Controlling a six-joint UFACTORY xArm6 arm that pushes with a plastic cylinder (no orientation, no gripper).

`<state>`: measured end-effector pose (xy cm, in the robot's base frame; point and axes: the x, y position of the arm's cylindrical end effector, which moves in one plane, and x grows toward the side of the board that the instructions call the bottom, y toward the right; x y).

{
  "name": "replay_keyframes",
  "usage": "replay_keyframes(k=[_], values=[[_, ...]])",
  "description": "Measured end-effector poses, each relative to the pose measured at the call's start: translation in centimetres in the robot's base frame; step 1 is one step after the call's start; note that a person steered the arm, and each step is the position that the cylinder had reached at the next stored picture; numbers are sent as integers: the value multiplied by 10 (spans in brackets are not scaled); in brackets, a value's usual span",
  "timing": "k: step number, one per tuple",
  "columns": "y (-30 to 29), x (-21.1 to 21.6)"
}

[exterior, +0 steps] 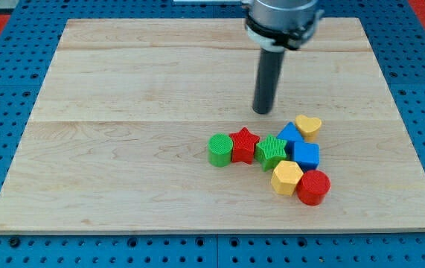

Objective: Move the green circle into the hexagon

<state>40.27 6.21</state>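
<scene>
Camera view is filled mostly by a pale wooden board (123, 112) laid on a blue perforated table (4, 246). From the view's top the grey arm housing (280, 18) is seen, ending in a straight dark rod; no gripper is fitted, so nothing is held. My tip (262, 112) is placed at about 12 o'clock of the block cluster, apart from every block. The green plastic circle block (219, 149) is found at the cluster's 9 o'clock end, touching the red plastic star (244, 144). A green plastic star (272, 151) follows at 3 o'clock of the red one. Two blue plastic blocks (305, 154) are set beside it, their shapes hard to tell. The yellow plastic hexagon (286, 177) lies at 5 o'clock of the green star, touching the red plastic cylinder (314, 187). The yellow plastic heart (308, 125) sits at the cluster's 1 o'clock.
</scene>
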Motion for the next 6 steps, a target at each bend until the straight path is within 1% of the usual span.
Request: replay_keyframes(k=[1, 2, 3, 4, 6], values=[[-43, -8], [-99, 4], [-116, 65], [-76, 94], [-53, 112]])
